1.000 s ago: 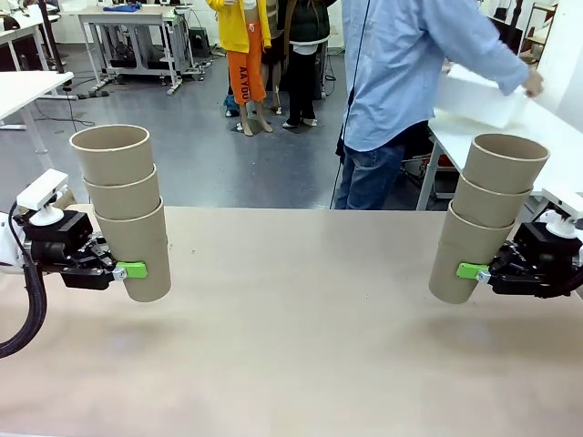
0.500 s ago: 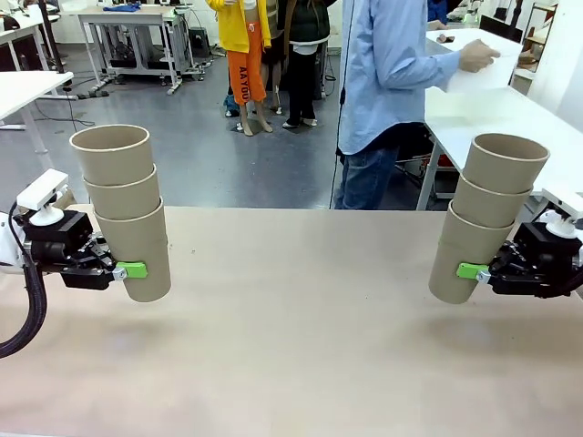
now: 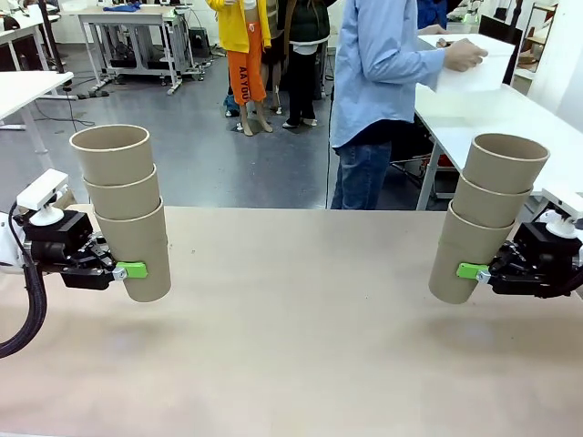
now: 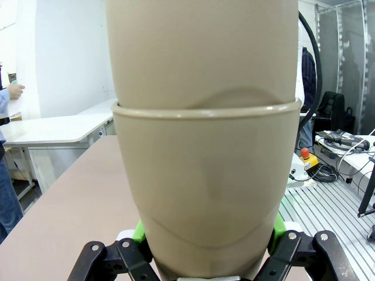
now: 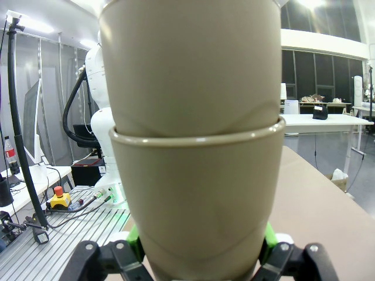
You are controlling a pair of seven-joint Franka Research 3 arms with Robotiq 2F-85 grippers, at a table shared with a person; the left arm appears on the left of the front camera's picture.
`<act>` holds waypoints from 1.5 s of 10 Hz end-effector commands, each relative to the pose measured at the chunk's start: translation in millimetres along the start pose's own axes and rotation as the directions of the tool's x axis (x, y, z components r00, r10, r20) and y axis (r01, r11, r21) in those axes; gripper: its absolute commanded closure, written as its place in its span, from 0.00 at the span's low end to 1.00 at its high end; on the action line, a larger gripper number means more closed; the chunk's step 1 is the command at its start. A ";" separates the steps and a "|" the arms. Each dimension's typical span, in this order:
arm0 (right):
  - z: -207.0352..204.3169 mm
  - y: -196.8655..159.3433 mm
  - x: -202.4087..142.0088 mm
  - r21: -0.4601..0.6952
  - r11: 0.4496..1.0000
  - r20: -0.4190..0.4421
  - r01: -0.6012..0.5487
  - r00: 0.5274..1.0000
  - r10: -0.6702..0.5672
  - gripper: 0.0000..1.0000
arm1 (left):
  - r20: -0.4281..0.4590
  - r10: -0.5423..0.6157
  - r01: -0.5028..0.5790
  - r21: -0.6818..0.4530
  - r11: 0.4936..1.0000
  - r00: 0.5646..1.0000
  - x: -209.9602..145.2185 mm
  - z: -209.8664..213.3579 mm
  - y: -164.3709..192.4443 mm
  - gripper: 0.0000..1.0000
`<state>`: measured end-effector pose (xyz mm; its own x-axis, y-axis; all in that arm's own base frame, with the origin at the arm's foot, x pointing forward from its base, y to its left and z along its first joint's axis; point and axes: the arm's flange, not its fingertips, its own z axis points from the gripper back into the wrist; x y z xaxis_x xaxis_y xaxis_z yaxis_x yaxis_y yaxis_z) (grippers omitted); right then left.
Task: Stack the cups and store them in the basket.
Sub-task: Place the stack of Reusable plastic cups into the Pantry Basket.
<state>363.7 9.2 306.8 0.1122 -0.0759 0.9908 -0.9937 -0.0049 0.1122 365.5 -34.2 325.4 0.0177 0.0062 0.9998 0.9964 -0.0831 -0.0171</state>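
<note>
While three nested cups (image 3: 123, 209) are clamped in the left claw (image 3: 137, 270) at the left of the tabletop (image 3: 301, 337) | three more cups (image 3: 487, 218) are clamped in the right claw (image 3: 463, 272), right side.

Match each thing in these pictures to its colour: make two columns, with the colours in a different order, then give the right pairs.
Things:
1. cups
2. basket
3. gripper pads
4. person's shirt

Colours:
A. white
B. light blue
C. tan-brown
D. green

Pairs: 1-C, 2-A, 3-D, 4-B
</note>
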 end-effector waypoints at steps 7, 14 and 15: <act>-0.3 0.7 5.5 0.004 1.000 0.003 -0.003 1.000 0.003 0.15 | 0.008 -0.002 0.002 -0.002 1.000 1.000 4.7 0.2 -1.0 0.16; -0.3 0.7 5.5 0.004 1.000 0.003 -0.003 1.000 0.003 0.15 | 0.008 -0.002 0.002 -0.002 1.000 1.000 4.7 0.2 -1.0 0.16; -0.3 0.7 5.5 0.004 1.000 0.003 -0.003 1.000 0.003 0.15 | 0.008 -0.002 0.002 -0.002 1.000 1.000 4.7 0.2 -1.0 0.16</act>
<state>363.7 9.2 306.8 0.1123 -0.0759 0.9908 -0.9937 -0.0049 0.1122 365.5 -34.2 325.4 0.0177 0.0062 0.9998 0.9964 -0.0831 -0.0171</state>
